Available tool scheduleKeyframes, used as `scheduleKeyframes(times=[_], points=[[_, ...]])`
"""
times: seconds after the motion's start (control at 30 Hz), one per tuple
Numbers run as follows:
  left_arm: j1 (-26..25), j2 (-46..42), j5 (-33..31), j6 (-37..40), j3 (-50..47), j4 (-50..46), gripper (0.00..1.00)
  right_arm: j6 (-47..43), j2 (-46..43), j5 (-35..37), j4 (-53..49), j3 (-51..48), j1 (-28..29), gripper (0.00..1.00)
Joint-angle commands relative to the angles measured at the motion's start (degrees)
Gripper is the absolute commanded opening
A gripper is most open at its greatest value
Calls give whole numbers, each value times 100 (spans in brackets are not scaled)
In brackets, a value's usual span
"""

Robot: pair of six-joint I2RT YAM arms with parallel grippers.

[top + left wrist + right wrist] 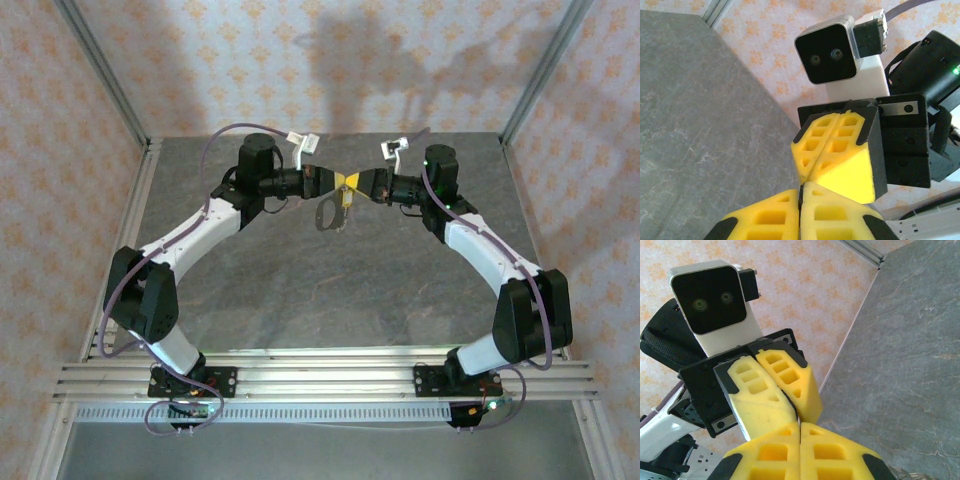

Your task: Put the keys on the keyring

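- The left claw and the right claw meet tip to tip well above the tabletop. This is probably so that both can work the small parts in mid-air, where nothing lies pinned flat.
- Both claws are pressed together. The ring that hangs at their tips is small but can be made out; what the right one pinches is too small to make out.
- The keyring hangs just below the meeting tips, off the tabletop, so one claw must be holding it.
- A tan sliver at the tips, just beside the ring, is probably the key.
- The overhead view shows the dangling ring.
- The wrist views show the closed seams up close, with the tips touching and no metal visible between the pads.
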Motion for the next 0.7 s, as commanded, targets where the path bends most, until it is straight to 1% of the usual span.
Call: scheduleKeyframes(times=[0.0, 0.1, 0.17, 0.27, 0.33, 0.47, 0.67], points=[[-95, 0, 72, -187, 97, 447, 0, -38, 16, -84, 306, 113, 15, 0], [-116, -34, -75, -299, 8, 602, 0, -51, -16, 12, 191, 145, 16, 0], [-115, -103, -299, -464, -147, 856, 0, -127, -96, 274, -97, 200, -2, 0], [-116, -230, -655, -744, -367, 1186, 0, -117, -439, 936, -333, 51, -138, 26], [-117, -325, -873, -892, -497, 1348, 0, 1, -754, 1367, -316, -175, -273, 34], [-158, -540, -1290, -1099, -699, 1581, 0, 195, -1373, 2004, -261, -672, -432, 37], [-370, -703, -1725, -1208, -727, 1629, 0, 168, -1945, 2309, -249, -1069, -336, 39]])
